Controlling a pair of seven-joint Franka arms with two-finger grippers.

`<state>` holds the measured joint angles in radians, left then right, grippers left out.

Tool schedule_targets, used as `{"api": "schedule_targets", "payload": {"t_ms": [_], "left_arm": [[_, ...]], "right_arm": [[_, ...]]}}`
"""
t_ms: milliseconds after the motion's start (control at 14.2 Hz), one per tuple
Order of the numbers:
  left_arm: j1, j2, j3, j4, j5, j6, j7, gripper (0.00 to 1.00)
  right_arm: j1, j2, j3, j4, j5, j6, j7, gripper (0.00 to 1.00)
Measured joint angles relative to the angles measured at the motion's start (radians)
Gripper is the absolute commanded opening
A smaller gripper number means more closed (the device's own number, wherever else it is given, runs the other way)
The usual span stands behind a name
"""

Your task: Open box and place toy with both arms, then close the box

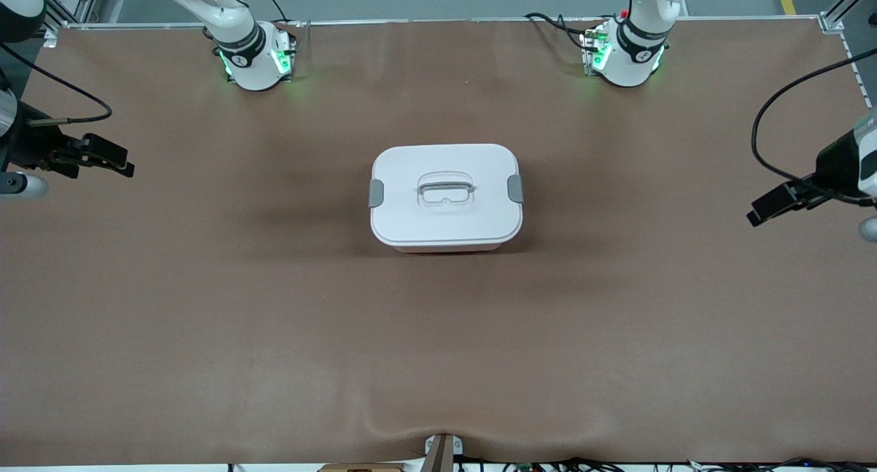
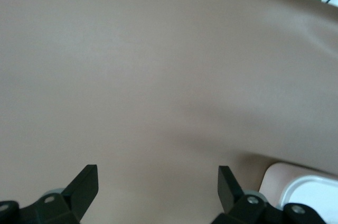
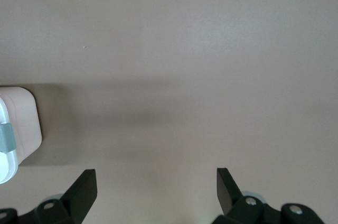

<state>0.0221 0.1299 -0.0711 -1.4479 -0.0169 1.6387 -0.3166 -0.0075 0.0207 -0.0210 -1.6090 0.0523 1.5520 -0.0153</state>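
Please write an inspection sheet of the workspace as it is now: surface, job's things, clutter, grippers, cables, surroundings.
Surface: brown table cover, with a wrinkle at the edge nearest the front camera.
Job's things: the box stands mid-table, white lid on, handle recessed, a grey clip at each end; whether the clips are latched cannot be told. Toy: nothing seen.
Clutter: nothing seen.
Grippers: left gripper open, holding nothing, over the table's left-arm end; right gripper open, holding nothing, over the right-arm end. Neither touches the box.
Cables: black cables hang by both wrists; more lie along the table's near edge.
Surroundings: two arm bases with green lights; grey floor.
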Motion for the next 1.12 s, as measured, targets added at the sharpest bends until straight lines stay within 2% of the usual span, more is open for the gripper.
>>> {"api": "schedule_targets", "payload": {"t_ms": [562, 1124], "left_arm": [[-0.003, -0.122, 0.005, -0.002, 0.0, -0.24, 0.154, 1.0], [-0.003, -0.19, 0.007, -0.078, 0.0, -0.227, 0.22, 1.0]], "right_arm": [[0.001, 0.0, 0.0, 0.0, 0.0, 0.01, 0.0, 1.0], [0.0, 0.003, -0.001, -0.012, 0.0, 0.016, 0.0, 1.0]]}}
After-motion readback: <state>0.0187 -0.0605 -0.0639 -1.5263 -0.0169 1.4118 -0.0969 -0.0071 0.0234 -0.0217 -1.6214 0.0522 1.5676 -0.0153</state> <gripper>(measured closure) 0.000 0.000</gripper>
